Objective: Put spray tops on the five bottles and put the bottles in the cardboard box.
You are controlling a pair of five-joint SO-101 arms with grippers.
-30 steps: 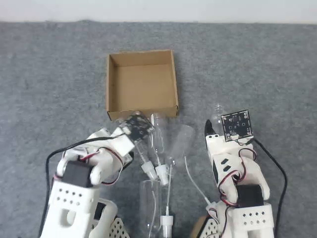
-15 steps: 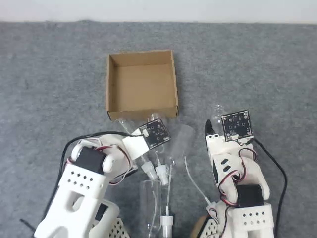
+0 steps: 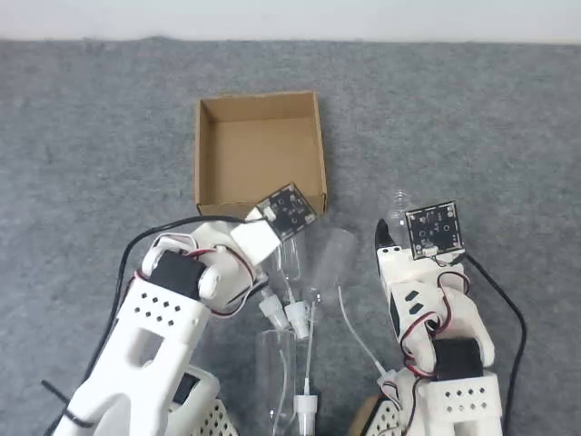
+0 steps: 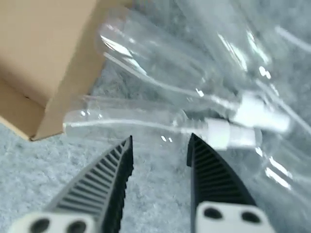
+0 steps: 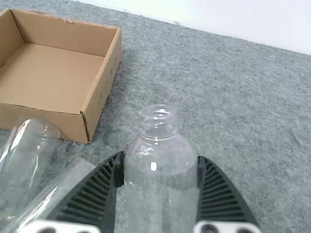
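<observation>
Right gripper (image 5: 160,159) clasps bottle (image 5: 158,127), capped bottles (image 4: 160,65) alongside

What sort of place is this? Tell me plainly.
Likely a robot lab bench: a grey mat against a plain white wall, with clear bottles and a cardboard box laid out before two arms.

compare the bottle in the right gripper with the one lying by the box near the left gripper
The upright bottle stands in the right gripper; the lying bottle rests on its side beside the cardboard box. The upright bottle has a bare open neck; the lying bottle wears a white spray top. Both are clear.
</observation>
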